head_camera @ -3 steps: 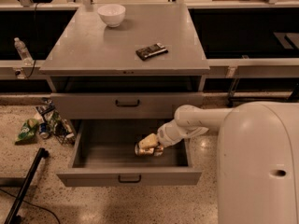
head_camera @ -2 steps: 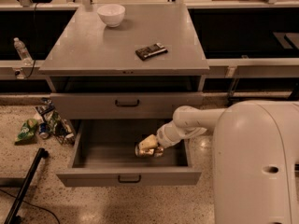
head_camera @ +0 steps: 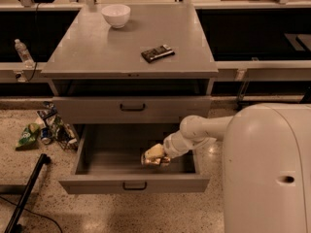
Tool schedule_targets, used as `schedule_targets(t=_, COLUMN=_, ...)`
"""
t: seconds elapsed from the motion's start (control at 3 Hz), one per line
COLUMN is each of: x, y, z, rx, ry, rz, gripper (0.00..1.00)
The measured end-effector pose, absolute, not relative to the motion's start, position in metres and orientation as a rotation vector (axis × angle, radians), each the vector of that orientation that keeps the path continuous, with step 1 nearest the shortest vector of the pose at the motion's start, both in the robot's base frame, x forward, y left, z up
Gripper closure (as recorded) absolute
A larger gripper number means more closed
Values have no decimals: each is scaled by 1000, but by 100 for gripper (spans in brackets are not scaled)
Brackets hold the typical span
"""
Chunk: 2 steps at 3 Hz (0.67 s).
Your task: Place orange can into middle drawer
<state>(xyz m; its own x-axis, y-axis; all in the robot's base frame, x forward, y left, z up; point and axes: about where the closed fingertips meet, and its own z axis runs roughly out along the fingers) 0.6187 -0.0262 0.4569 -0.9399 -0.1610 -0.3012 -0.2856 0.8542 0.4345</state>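
Note:
The middle drawer [head_camera: 97, 183] is pulled open below a shut drawer front [head_camera: 131, 109] of the grey cabinet. My gripper [head_camera: 153, 157] reaches in from the right, low inside the drawer near its front right. It is shut on the orange can [head_camera: 151, 161], a small shiny gold can lying on its side just over or on the drawer floor; I cannot tell whether it touches. My white arm [head_camera: 199, 130] crosses the drawer's right wall.
A white bowl [head_camera: 116, 15] and a flat dark packet [head_camera: 157, 53] sit on the cabinet top [head_camera: 97, 47]. Snack bags and cans [head_camera: 43, 130] lie on the floor at left, by a black pole [head_camera: 26, 191]. A water bottle [head_camera: 22, 52] stands at far left.
The gripper with the can has barely moved inside the drawer. My white body fills a little more of the right side.

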Motion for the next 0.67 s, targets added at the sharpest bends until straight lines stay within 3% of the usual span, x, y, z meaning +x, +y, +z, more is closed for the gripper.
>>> schedule_targets(t=0.67, x=612, y=-35, z=460, rx=-271, ry=2770, rz=734, gripper=0)
